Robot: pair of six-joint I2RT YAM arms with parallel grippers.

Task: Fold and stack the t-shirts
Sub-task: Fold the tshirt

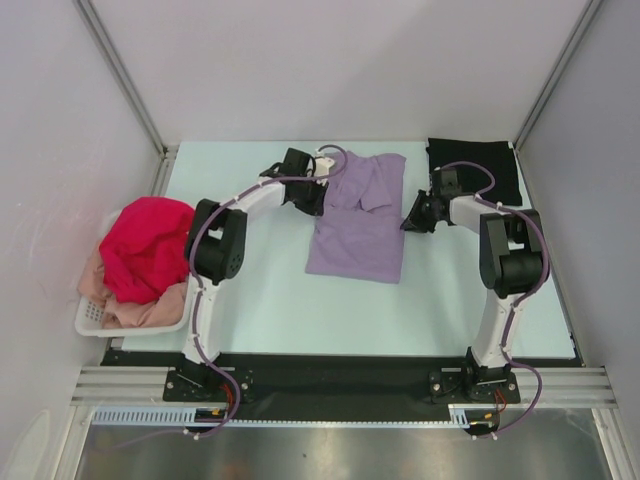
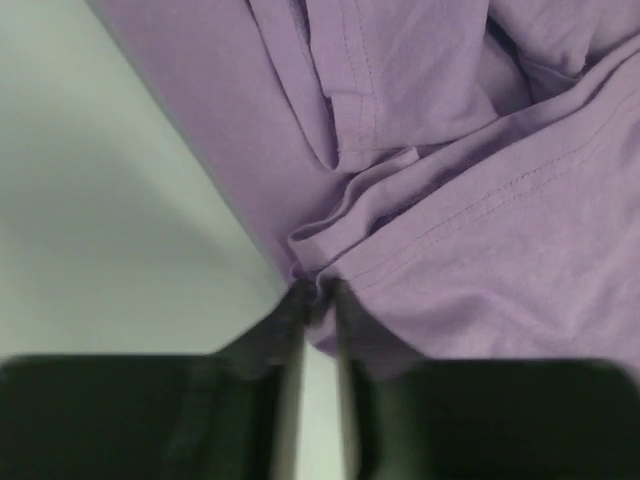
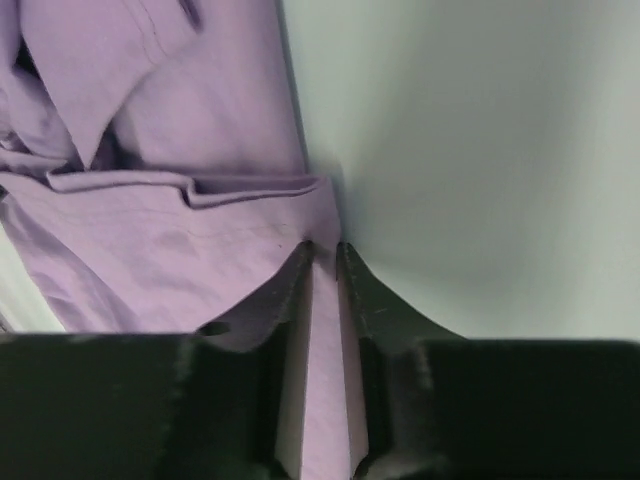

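While both arms reach over the far half of the table (image 1: 260,300), the lavender t-shirt (image 1: 355,240) lies mid-table between them. Its lower body is flat and its upper part is bunched and doubled over.

Left gripper (image 2: 318,300): fingers drawn almost together, pinching a hemmed fold at the shirt's left edge. Right gripper (image 3: 322,262): also clamped, on the right edge, with a strip of purple cloth showing between its fingers.

The two pinches sit on opposite edges at about the same level. That suits carrying the top portion over as one straight line (my reading), so the fold lands square rather than skewed. Judged step: mid-fold on this shirt, not yet ready to stack.

Black t-shirt (image 1: 480,160): folded square at the far right, beyond the right arm and apart from the lavender one. It is probably the base of the stack.

White plastic basket (image 1: 90,318): at the table's left edge, beside the left arm. It holds the magenta-red t-shirt (image 1: 145,245) heaped on top and the peach-pink t-shirt (image 1: 140,312) beneath it. Both are crumpled and not yet folded.
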